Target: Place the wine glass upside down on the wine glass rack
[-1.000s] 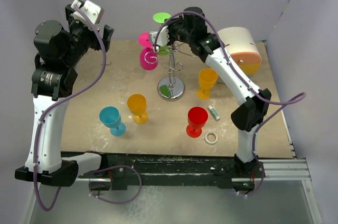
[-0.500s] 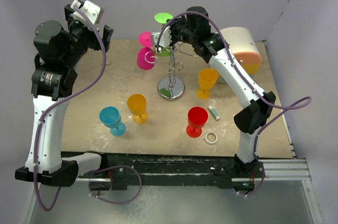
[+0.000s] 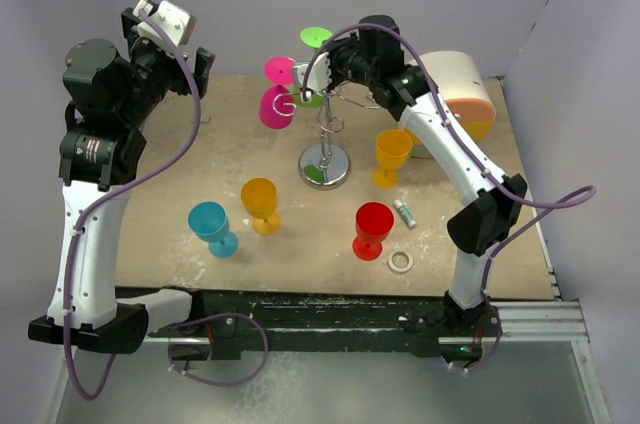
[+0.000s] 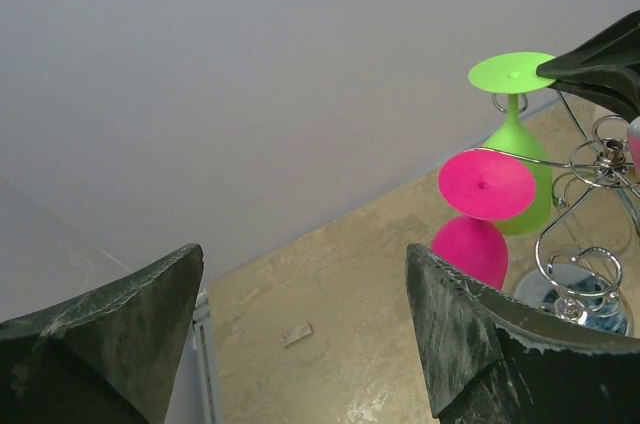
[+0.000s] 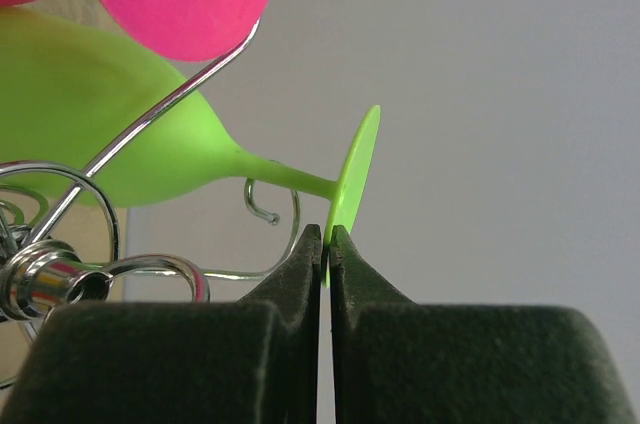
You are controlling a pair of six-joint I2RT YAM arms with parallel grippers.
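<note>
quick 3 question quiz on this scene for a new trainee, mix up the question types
1. Multiple choice: which part of the green wine glass does the right gripper pinch? A) the bowl B) the stem C) the rim of the foot
2. True or false: the left gripper is open and holds nothing.
3. Fill in the blank: the glass hanging upside down on the wine glass rack with no gripper on it is ___ in colour.

Key: 1 C. 2 true. 3 pink, the pink glass.
</note>
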